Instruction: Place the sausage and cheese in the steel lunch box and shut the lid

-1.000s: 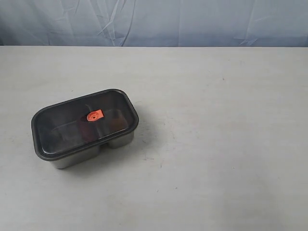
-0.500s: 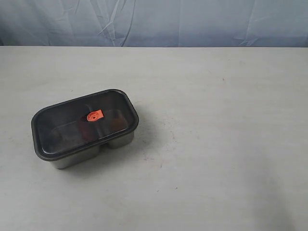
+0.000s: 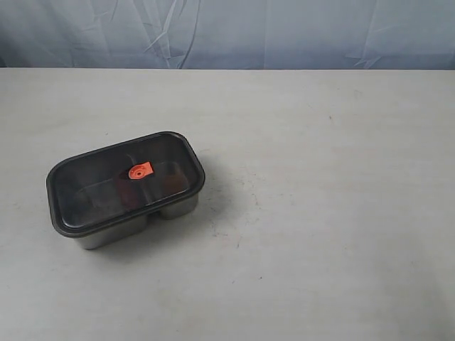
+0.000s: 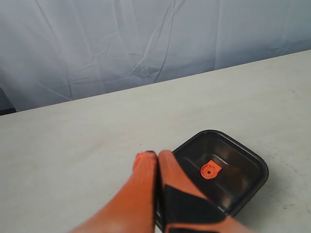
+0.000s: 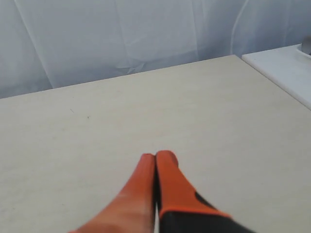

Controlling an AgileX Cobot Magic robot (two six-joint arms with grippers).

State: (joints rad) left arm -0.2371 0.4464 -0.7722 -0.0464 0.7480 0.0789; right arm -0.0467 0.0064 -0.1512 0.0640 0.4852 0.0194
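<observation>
The steel lunch box (image 3: 106,233) stands left of centre on the table, with the dark lid (image 3: 85,185) seated on it and the orange valve tab (image 3: 140,170) at the lid's middle. Through the smoky lid a dim red shape, the sausage (image 3: 130,193), and a dim brownish patch, perhaps the cheese (image 3: 173,183), show faintly. Neither gripper shows in the exterior view. In the left wrist view my left gripper (image 4: 157,155) is shut and empty, raised above the table beside the lid (image 4: 243,165). My right gripper (image 5: 155,156) is shut and empty over bare table.
A wrinkled pale blue cloth (image 3: 227,32) hangs behind the table's far edge. In the right wrist view a white ledge (image 5: 286,73) lies beyond the table's side edge. The table top (image 3: 320,177) is bare white to the right of the box.
</observation>
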